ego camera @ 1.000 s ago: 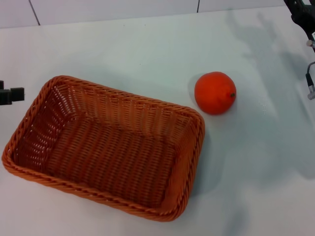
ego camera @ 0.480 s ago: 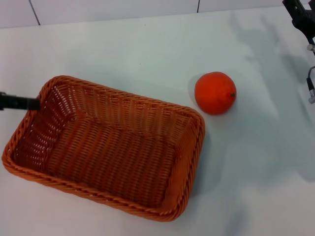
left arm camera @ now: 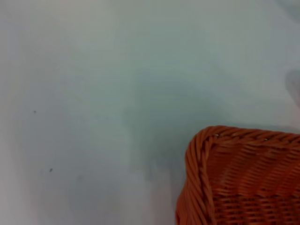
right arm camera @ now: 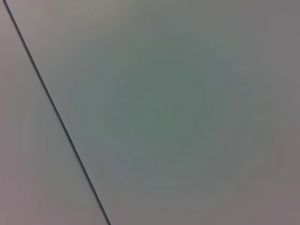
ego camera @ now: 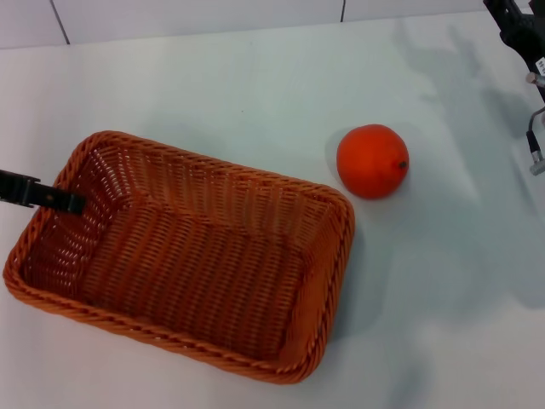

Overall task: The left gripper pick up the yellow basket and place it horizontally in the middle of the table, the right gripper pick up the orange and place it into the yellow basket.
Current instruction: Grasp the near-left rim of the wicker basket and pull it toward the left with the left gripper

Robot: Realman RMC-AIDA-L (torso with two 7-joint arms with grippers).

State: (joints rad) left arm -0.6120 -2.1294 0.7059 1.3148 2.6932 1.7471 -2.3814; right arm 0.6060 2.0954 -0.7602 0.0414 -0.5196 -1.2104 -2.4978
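The basket [ego camera: 183,256], woven and orange-brown, lies slightly skewed on the white table [ego camera: 255,94], left of the middle. Its corner also shows in the left wrist view [left arm camera: 243,178]. The left gripper [ego camera: 60,199] reaches in from the left edge, and its black tip lies over the basket's left rim. The orange [ego camera: 372,161] sits on the table just beyond the basket's far right corner, apart from it. The right gripper [ego camera: 513,21] is only partly in view at the far right corner, well away from the orange.
A grey cable end [ego camera: 536,145] hangs at the right edge. The table's back edge meets a white wall with dark seams [ego camera: 343,10]. The right wrist view shows only a plain surface with one dark seam [right arm camera: 56,117].
The left gripper has moved right from the left edge, and its tip now lies over the basket's left rim. The right arm shifted slightly. The basket and orange have not moved.
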